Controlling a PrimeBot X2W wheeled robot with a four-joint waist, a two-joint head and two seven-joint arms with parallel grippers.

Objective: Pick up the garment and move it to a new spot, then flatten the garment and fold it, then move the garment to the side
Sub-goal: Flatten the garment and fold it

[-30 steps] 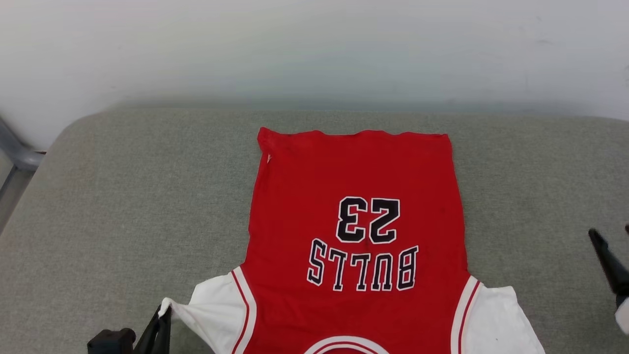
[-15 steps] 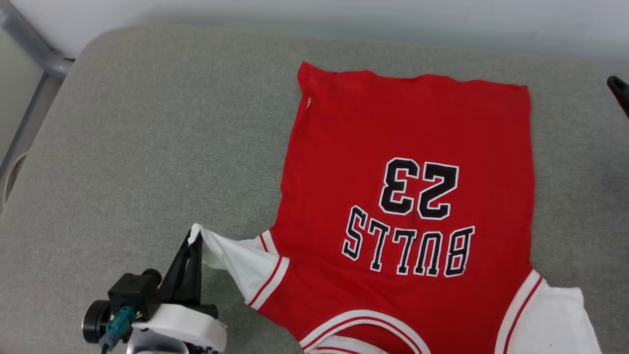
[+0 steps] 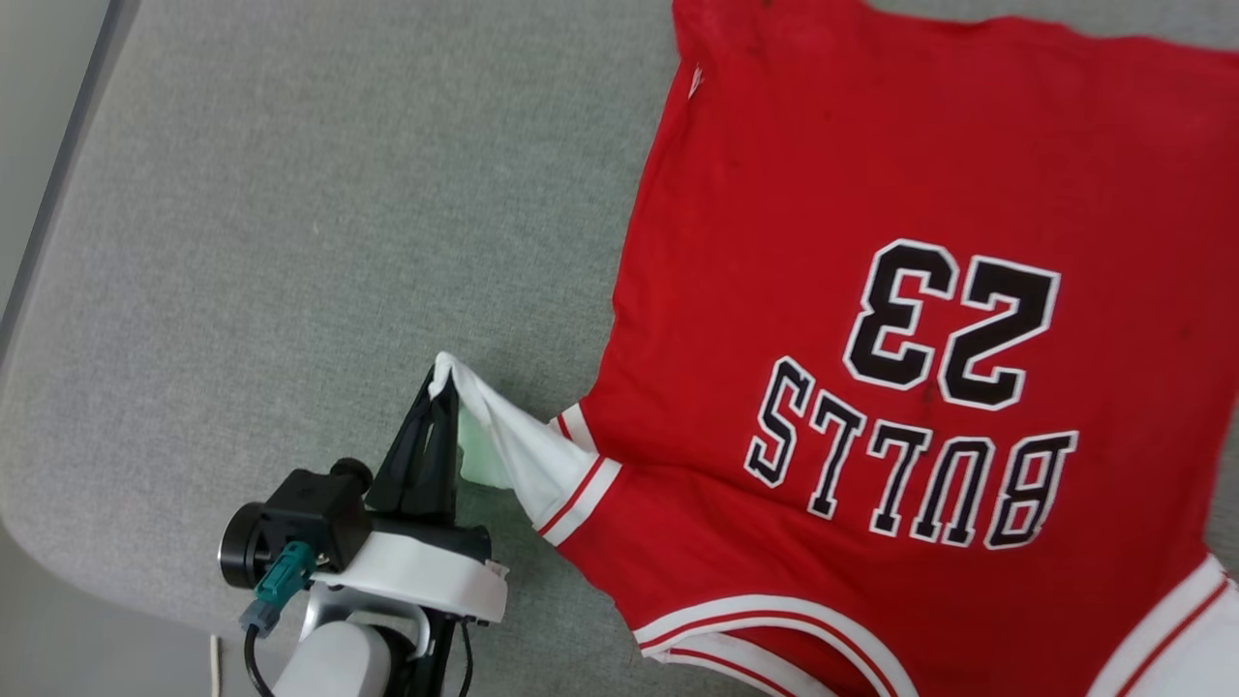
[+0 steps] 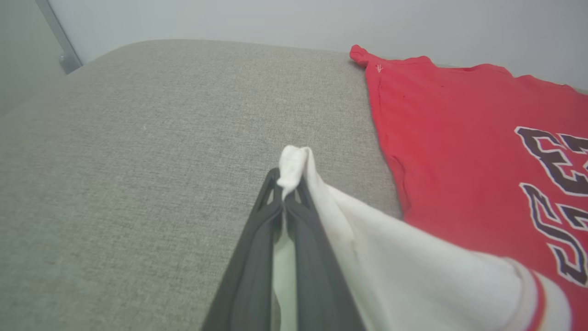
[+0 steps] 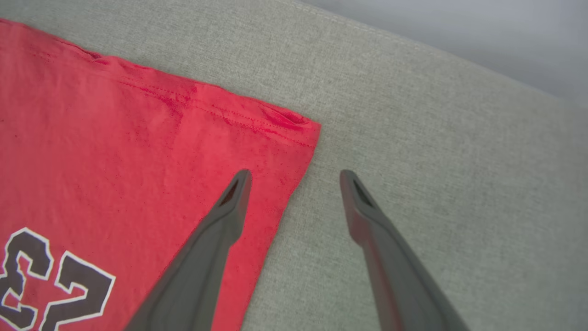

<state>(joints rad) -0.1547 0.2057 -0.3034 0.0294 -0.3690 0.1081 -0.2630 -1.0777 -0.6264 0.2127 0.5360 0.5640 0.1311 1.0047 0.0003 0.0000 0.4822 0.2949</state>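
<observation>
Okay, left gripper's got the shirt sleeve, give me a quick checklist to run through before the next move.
1. Left gripper shut on the tip of the garment's white sleeve: ok.
2. Sleeve lying flat: not ok, it is bunched and lifted off the grey cushion.
3. Right gripper open: ok.
4. Right gripper near the hem corner: ok, one finger over red cloth, the other over the cushion.
5. Right gripper touching the cloth: no.
6. Garment body flat, print up: ok.
</observation>
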